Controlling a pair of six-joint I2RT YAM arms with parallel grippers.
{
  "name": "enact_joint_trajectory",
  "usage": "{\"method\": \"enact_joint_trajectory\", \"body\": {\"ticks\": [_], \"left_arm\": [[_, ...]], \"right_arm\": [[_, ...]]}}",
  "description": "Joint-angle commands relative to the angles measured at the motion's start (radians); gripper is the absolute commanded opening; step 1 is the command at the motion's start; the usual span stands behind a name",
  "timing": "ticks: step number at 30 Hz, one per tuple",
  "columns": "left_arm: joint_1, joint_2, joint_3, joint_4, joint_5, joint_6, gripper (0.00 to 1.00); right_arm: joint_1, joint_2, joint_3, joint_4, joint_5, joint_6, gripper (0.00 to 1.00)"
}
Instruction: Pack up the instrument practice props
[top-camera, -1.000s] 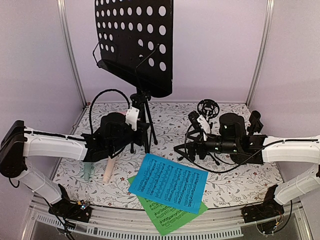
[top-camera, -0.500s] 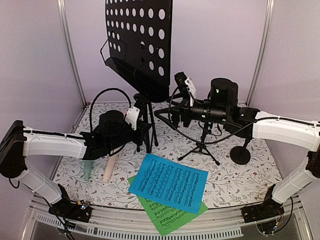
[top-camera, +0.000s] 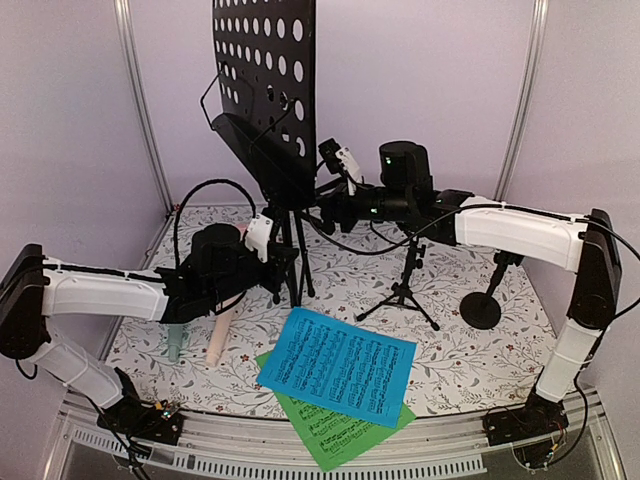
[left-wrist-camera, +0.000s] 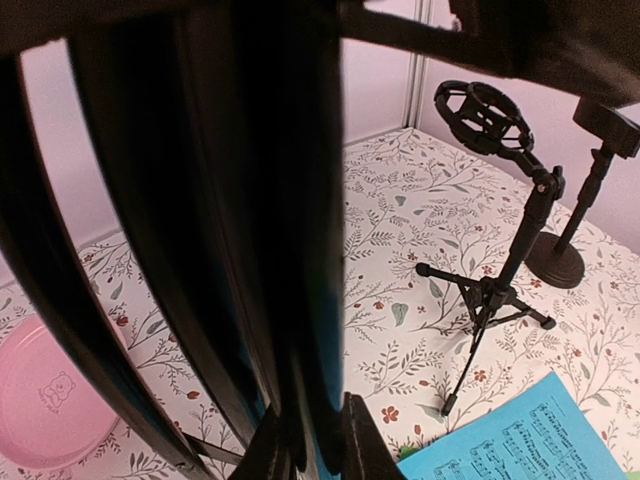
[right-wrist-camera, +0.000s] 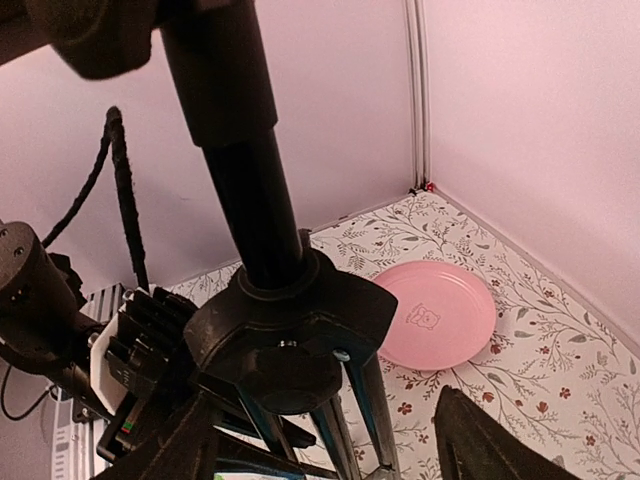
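The right pincer (right-wrist-camera: 325, 440) is open, its fingers spread wide on either side of the black music stand (right-wrist-camera: 285, 330), level with the collar where the legs meet the pole. It grips nothing yet. The left pincer (left-wrist-camera: 312, 450) sits low among the stand's legs and seems closed on one dark tube, though that close view is crowded. The step looks like taking the stand in both pincers to pack it. To do it well, centre the pole between the right fingers before closing, and grip the plain pole rather than the bulging collar. Keep the left hold firm, since the big perforated top makes the stand top-heavy. In the overhead view the stand rises at upper centre. The right arm climbs the right edge, its forearm reaching leftward, raised above a small tripod (top-camera: 405, 290). The left arm lies low from lower left toward centre, over a peach microphone (top-camera: 218, 335) and a mint-green microphone (top-camera: 176, 340). A blue sheet (top-camera: 335, 365) overlaps a green sheet (top-camera: 330, 435) at lower centre.
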Motion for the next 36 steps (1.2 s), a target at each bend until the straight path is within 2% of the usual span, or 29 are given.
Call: {"method": "enact_joint_trajectory", "body": {"ticks": [1,4,7,15,18,30,33,36], "left_arm": [[0.020,0.010,-0.005,-0.047,-0.004,0.030,0.00],[0.020,0.013,-0.003,-0.050,-0.003,0.029,0.00],[0.020,0.015,-0.001,-0.049,-0.006,0.029,0.00],[0.020,0.023,0.002,-0.054,-0.011,0.031,0.00],[0.020,0.025,0.003,-0.053,-0.014,0.032,0.00],[0.021,0.026,-0.002,-0.052,-0.027,0.037,0.00],[0.021,0.023,-0.003,-0.053,-0.028,0.036,0.00],[0.021,0.022,-0.006,-0.054,-0.025,0.035,0.00]], "right_arm": [[-0.013,0.053,0.079,-0.010,-0.126,0.008,0.69],[-0.013,0.067,0.095,-0.003,-0.161,0.001,0.58],[-0.015,0.074,0.099,0.013,-0.170,0.012,0.42],[-0.015,0.085,0.102,0.020,-0.220,0.053,0.26],[-0.014,0.086,0.098,0.047,-0.238,0.123,0.26],[-0.014,0.101,0.050,0.276,-0.350,0.672,0.27],[-0.015,0.098,0.055,0.269,-0.361,0.667,0.34],[-0.014,0.080,0.070,0.185,-0.338,0.511,0.44]]}}
